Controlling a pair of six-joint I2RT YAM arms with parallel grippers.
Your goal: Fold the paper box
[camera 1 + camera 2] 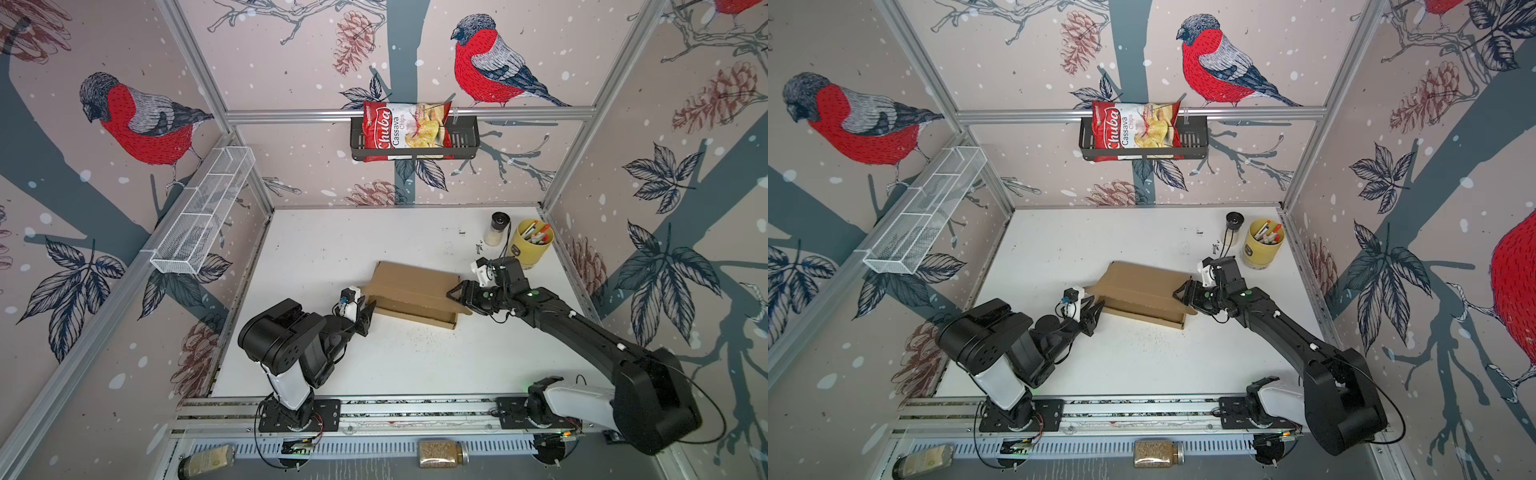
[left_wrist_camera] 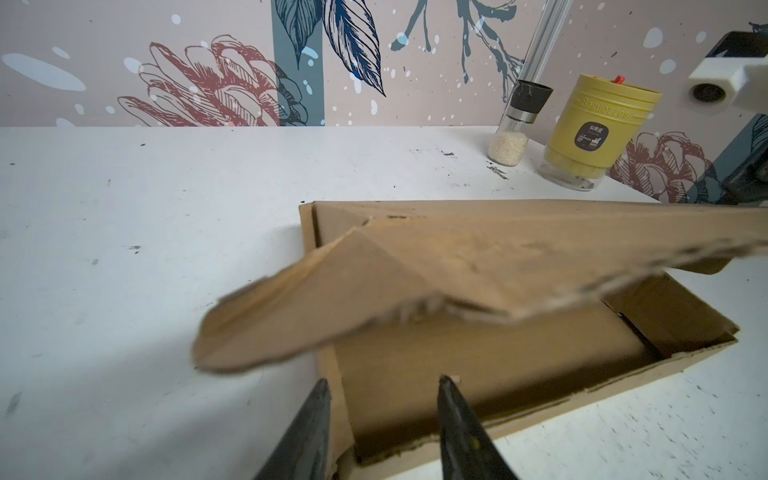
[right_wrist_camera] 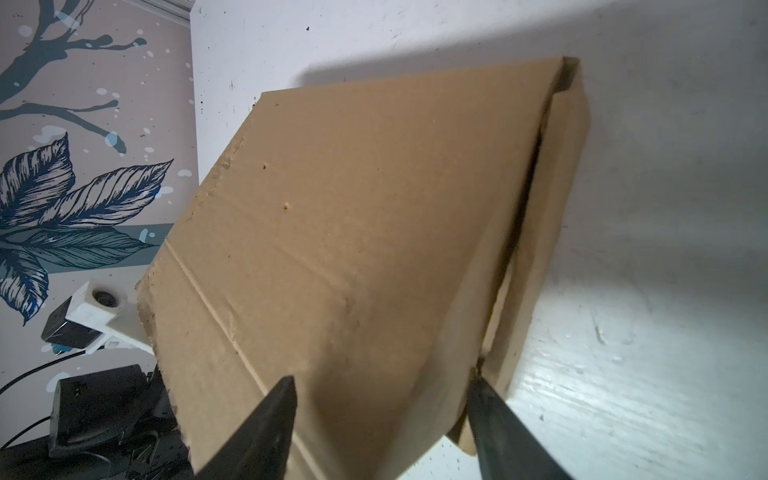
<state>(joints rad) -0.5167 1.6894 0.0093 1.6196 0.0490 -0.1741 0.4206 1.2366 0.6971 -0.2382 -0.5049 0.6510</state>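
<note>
Paper box (image 1: 415, 307) lies mid-frame on the white table (image 1: 374, 365), long axis left to right, lid (image 1: 411, 278) half raised. My left claw (image 2: 383, 380) stands part open astride the box's left end wall, clamping nothing. My right claw (image 3: 383, 380) gapes wide around the lid's right end; contact I cannot tell. Judged: lid closes toward frame bottom.

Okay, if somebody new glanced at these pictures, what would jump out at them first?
Probably the plain brown corrugated cardboard box mid-table, its lid half raised, with the left gripper and right gripper at either end, jaws apart. Then the red cassava chips bag in a black metal basket hanging at the back, and the big red-breasted birds printed all around.
</note>
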